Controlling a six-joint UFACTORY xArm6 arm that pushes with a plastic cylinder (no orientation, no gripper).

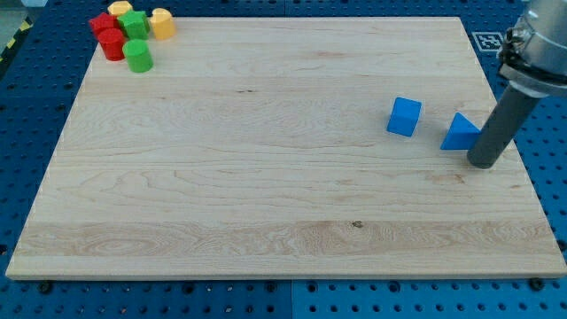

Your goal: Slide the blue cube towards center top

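The blue cube (pixel 404 117) sits on the wooden board (pixel 266 177) at the view's right, about mid-height. A blue triangular block (pixel 461 133) lies just to its right. My tip (pixel 484 163) rests on the board at the right edge of the blue triangular block, close to or touching it, and to the right of and slightly below the blue cube. The dark rod rises from it towards the view's top right.
A cluster of blocks sits at the board's top left corner: red blocks (pixel 108 37), a green block (pixel 135 24), a green cylinder (pixel 138 56), and yellow blocks (pixel 162 23). Blue pegboard (pixel 523 266) surrounds the board.
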